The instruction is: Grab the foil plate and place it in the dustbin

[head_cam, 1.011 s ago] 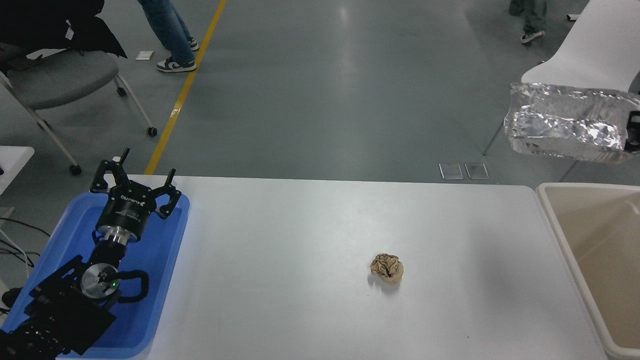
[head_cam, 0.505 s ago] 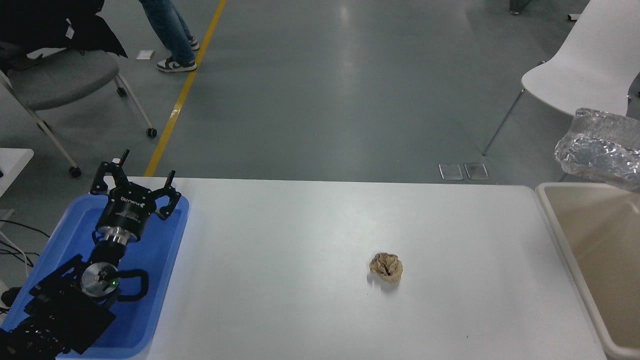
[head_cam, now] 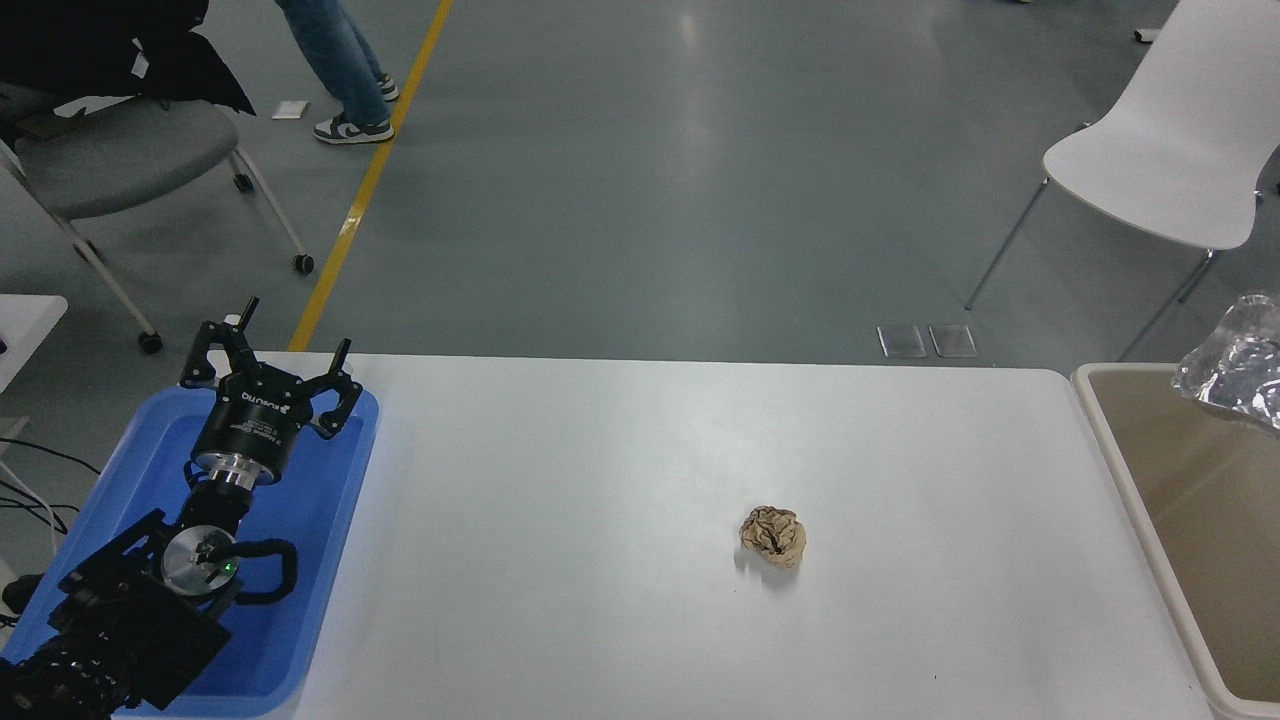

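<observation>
At the right edge, only a crinkled corner of the foil plate (head_cam: 1238,365) shows, hanging over the far end of the beige dustbin (head_cam: 1100,420), which stands just right of the white table (head_cam: 600,480). What holds the plate lies outside the view. Left of the bin, a small brown crumpled paper ball (head_cam: 773,536) rests on the table, well apart from both. At the near left, the left gripper (head_cam: 272,375) hovers parked over a shallow blue tray (head_cam: 345,520), its fingers spread and holding nothing.
</observation>
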Available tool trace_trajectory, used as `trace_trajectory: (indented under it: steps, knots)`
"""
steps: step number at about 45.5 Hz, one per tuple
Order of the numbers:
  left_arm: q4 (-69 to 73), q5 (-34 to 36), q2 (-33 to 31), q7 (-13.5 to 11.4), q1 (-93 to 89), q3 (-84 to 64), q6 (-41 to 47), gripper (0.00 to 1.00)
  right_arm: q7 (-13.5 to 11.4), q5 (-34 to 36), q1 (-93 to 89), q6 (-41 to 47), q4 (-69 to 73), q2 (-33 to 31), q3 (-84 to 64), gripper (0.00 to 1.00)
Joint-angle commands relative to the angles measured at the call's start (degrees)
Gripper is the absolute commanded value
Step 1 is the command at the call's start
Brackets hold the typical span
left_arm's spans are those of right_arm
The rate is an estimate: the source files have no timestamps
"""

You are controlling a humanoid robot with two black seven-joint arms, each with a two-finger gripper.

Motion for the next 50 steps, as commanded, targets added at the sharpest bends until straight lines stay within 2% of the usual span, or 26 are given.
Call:
trace_trajectory:
  steps: [1, 25, 30, 34, 35, 50]
  knots:
    - [0.00, 0.00, 0.00, -0.01, 0.00, 0.00, 0.00, 1.00, -0.18, 0.49, -8.15, -1.56, -4.77, 2.24, 4.92, 0.00]
    - [0.00, 0.00, 0.00, -0.01, 0.00, 0.00, 0.00, 1.00, -0.09, 0.23, -15.10, -2.53, -6.97, 6.28, 10.47, 0.00]
    - [0.00, 0.00, 0.00, -0.01, 0.00, 0.00, 0.00, 1.00, -0.09, 0.40, -15.28, -2.53, -6.97, 6.72, 10.47, 0.47]
    - [0.00, 0.00, 0.00, -0.01, 0.00, 0.00, 0.00, 1.00, -0.09, 0.31, -14.75, -2.62, -6.97, 6.63, 10.55, 0.93]
    - [0.00, 0.00, 0.00, -0.01, 0.00, 0.00, 0.00, 1.00, -0.09, 0.40, -14.66, -2.53, -6.88, 6.54, 10.55, 0.99]
    - [0.00, 0.00, 0.00, -0.01, 0.00, 0.00, 0.00, 1.00, 0.00, -0.48, -6.68, -1.47, -5.04, 6.02, 8.97, 1.00]
